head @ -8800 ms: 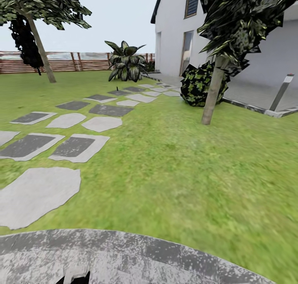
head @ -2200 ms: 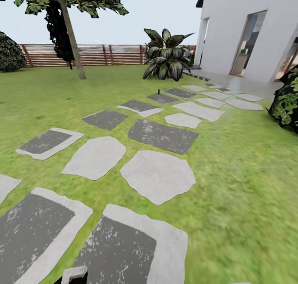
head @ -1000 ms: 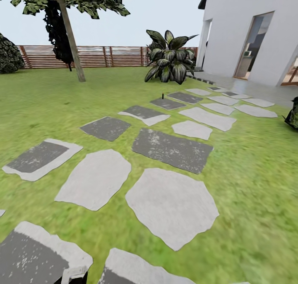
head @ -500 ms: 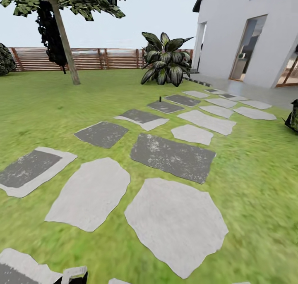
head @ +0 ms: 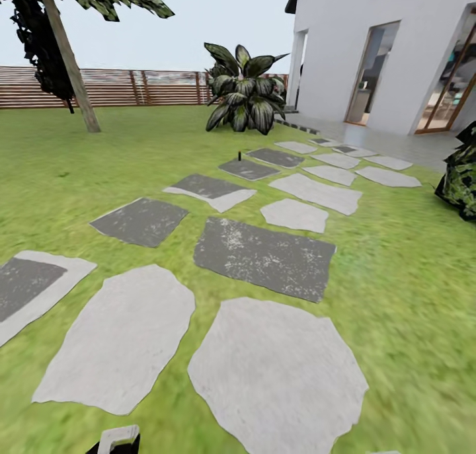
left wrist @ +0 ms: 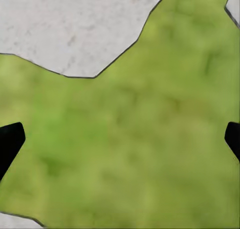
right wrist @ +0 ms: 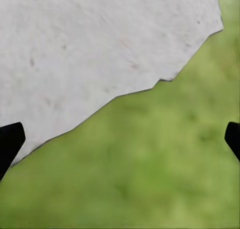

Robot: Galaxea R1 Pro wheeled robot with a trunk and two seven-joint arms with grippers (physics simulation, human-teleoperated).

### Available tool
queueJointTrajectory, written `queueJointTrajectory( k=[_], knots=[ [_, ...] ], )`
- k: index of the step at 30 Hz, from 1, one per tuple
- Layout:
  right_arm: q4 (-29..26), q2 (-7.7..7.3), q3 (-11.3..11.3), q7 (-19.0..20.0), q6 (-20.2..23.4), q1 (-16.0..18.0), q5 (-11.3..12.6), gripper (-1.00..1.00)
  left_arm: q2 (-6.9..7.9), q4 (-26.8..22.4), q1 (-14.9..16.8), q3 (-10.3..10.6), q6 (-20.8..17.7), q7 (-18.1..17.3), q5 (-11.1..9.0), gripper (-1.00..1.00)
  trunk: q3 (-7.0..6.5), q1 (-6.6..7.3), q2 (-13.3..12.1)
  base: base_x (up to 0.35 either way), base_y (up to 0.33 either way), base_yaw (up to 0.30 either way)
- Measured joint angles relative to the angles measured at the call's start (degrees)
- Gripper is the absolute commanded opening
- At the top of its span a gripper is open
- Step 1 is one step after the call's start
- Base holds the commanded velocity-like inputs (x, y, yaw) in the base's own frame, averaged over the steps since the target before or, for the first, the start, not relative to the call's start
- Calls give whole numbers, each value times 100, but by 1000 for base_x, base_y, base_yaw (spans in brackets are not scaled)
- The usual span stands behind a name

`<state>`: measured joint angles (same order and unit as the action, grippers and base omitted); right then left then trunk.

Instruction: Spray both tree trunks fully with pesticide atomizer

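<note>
Domestic back garden, simulator render. Wide green lawn (head: 410, 295) across the whole ground. Path of flat grey stepping stones (head: 264, 256), light and dark, running toward a white house (head: 344, 37) with tall glazed doors (head: 371, 71) and a paved strip along its wall. Reddish-brown slatted fence (head: 132, 87) closing off the far side. Tree (head: 69, 64) with leaning pale trunk and dark foliage near the fence. Broad striped-leaf plant (head: 243, 94) by the house corner; dark bush (head: 461, 176) at the right edge. Pale sky above the fence. Small dark upright object (head: 239, 156) among the far stones, too small to identify. Wrist views: grass and stone edges close below.
</note>
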<state>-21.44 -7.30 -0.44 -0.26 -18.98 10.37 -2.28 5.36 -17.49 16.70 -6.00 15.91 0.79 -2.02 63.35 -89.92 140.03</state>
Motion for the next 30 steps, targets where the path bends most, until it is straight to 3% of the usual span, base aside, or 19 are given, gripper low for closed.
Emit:
queueJointTrajectory(
  k=[30],
  knots=[
    [0,0,2,0,0,0,0,100,0,0,0,1,0,-2,0,100,0,0,0,331,104,0]
  ],
)
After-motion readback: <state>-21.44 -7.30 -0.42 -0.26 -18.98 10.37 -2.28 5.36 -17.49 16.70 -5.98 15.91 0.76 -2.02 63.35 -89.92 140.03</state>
